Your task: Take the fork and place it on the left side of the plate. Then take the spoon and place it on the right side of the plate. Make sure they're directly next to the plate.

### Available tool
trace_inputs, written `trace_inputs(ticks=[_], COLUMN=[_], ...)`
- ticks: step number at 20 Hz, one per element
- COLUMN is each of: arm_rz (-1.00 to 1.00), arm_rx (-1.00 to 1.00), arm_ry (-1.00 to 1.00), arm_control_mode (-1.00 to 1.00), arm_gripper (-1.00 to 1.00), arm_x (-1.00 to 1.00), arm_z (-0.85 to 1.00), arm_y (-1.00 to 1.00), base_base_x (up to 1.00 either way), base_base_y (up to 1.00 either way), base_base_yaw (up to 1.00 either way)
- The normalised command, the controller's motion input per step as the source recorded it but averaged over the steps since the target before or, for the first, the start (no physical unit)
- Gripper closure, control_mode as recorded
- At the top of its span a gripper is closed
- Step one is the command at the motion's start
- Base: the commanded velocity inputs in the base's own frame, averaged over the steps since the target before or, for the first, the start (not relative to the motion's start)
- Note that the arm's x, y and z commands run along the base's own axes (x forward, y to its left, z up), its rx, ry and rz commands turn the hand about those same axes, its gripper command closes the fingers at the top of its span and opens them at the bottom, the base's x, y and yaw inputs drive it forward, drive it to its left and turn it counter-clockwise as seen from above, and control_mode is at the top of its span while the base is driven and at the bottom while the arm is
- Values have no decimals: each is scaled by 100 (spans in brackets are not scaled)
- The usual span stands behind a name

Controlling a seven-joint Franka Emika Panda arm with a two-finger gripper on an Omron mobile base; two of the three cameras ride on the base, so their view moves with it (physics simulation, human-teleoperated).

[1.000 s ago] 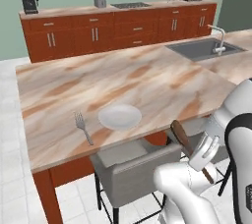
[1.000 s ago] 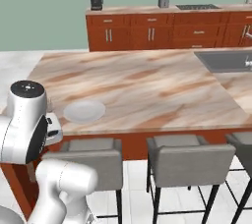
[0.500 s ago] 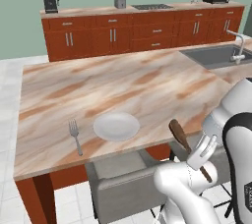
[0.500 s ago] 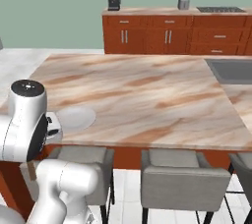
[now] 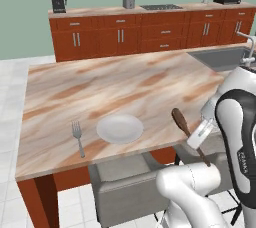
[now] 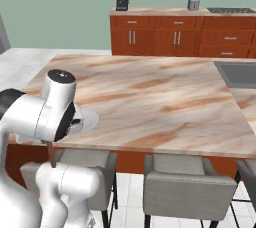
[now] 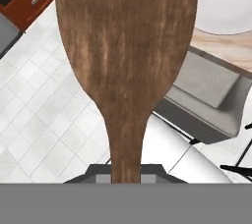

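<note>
Left base view: my gripper is sitting at the right of the frame, at the counter edge, and it is clamped on the spoon. The spoon's dark bowl is pointing toward the upper left, and its thin handle is running down to the lower right past the white hand. The plate is lying on the counter in the lower middle of the frame. The fork is lying just left of the plate, tines toward the top of the frame, apart from the rim.

Right base view: my arm is filling the lower left. A sliver of the plate is showing beside the arm, near the counter's front edge. A grey stool is standing below the counter at lower right.

Hand view: the spoon is rising from the bottom centre, its brown bowl spreading across the upper middle. The plate is showing at the upper right.
</note>
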Motion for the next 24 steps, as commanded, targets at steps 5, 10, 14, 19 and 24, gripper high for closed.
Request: trace_inputs(ticks=[5, 10, 14, 19, 24], arm_rz=[-24, -33, -28, -15, -3], arm_rx=[-1, -6, -5, -5, -9], arm_ry=[11, 7, 4, 4, 4], arm_control_mode=[-100, -100, -100, -100, -100], arm_gripper=[100, 100, 100, 100, 100], arm_x=[91, 74, 53, 35, 22], arm_z=[-2, -15, -29, -47, -53], arm_y=[-9, -11, -34, -46, -22], base_base_x=[0, 0, 0, 0, 0], base_base_y=[0, 0, 0, 0, 0], base_base_yaw=[0, 0, 0, 0, 0])
